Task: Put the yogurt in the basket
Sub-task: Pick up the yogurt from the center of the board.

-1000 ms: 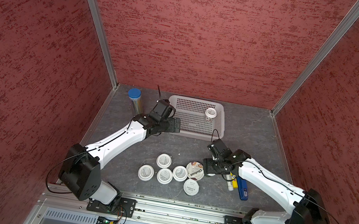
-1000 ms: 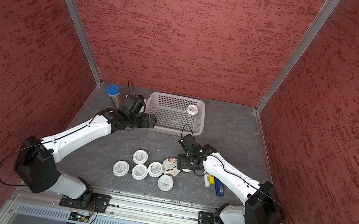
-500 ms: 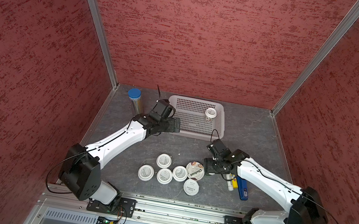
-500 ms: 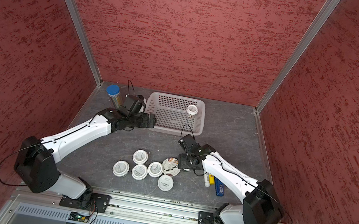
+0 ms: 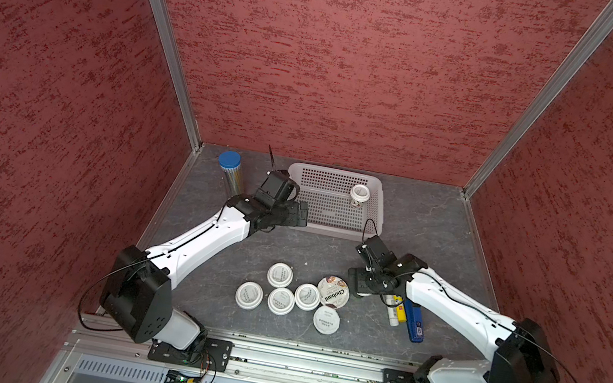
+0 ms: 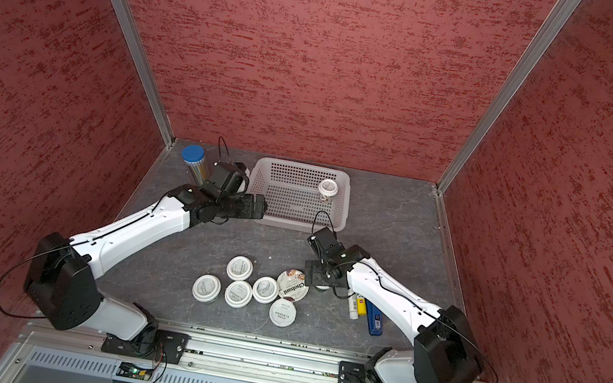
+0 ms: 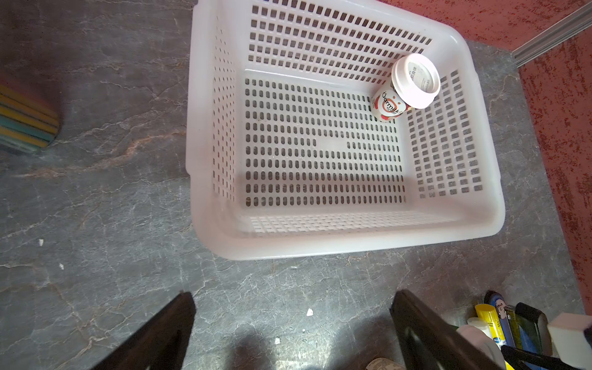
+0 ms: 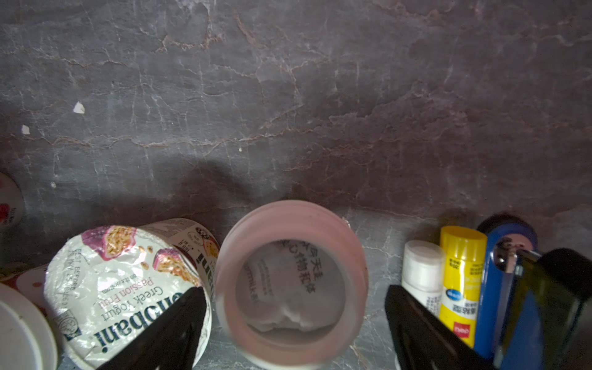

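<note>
Target yogurt cup [image 8: 290, 282] stands upright, lid up, just beside the Chobani cup [image 8: 128, 288], on its side toward the glue stick [image 8: 423, 272]. It is bracketed from above by the right gripper [image 8: 293, 291]: jaws spread wide, one either side of the cup, no contact seen, nothing held. One finger is seen over the Chobani lid edge; contact there cannot be told, so a nudge on closing is likely. Axis is vertical and the body round, so only descent and closing are judged needed. Left gripper [image 7: 293, 296] is also spread and empty, well apart from the Chobani cup, by the basket [image 5: 332, 231], where one cup [image 5: 360, 194] is already placed.
</note>
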### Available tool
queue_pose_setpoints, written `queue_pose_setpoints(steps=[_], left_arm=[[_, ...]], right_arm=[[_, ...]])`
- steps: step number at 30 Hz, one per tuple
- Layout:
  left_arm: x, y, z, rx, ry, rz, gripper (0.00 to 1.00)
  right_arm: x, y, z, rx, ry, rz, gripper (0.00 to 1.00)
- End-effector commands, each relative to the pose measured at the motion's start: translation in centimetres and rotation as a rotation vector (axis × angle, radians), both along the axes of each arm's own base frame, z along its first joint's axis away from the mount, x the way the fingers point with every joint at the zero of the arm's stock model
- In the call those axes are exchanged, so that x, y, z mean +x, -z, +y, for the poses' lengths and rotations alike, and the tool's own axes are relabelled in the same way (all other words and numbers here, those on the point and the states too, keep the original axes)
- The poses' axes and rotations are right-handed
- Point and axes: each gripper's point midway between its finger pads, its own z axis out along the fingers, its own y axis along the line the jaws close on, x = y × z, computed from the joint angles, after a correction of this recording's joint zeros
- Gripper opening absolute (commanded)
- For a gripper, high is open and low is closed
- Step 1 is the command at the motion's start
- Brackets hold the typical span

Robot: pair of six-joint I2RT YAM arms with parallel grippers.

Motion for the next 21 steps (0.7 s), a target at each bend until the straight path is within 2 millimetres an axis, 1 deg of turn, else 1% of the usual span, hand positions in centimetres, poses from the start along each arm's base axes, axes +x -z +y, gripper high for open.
queue_pose_setpoints(steps=[1, 4, 10, 15, 21], left_arm=[[-0.2, -0.9, 0.4, -0.001, -0.003, -0.025, 1.00], [-0.2, -1.1, 0.5, -0.001, -0.004, -0.028, 1.00], [-0.3, -0.9, 0.4, -0.002, -0.003, -0.024, 1.00], [-0.3, -0.8, 0.4, -0.004, -0.001, -0.023, 1.00], [-0.2, -0.5, 0.3, -0.005, 0.001, -0.013, 1.00]], right_arm=[[1.0, -1.6, 0.6, 0.058, 0.020, -0.058, 0.96], [1.2, -1.5, 0.5, 0.067, 0.031, -0.065, 0.92], [1.3, -0.8, 0.1, 0.055, 0.043, -0.052, 0.85], [1.3, -0.2, 0.1, 0.049, 0.040, -0.037, 0.84], [0.7, 0.8, 0.1, 0.051, 0.036, -0.015, 0.83]])
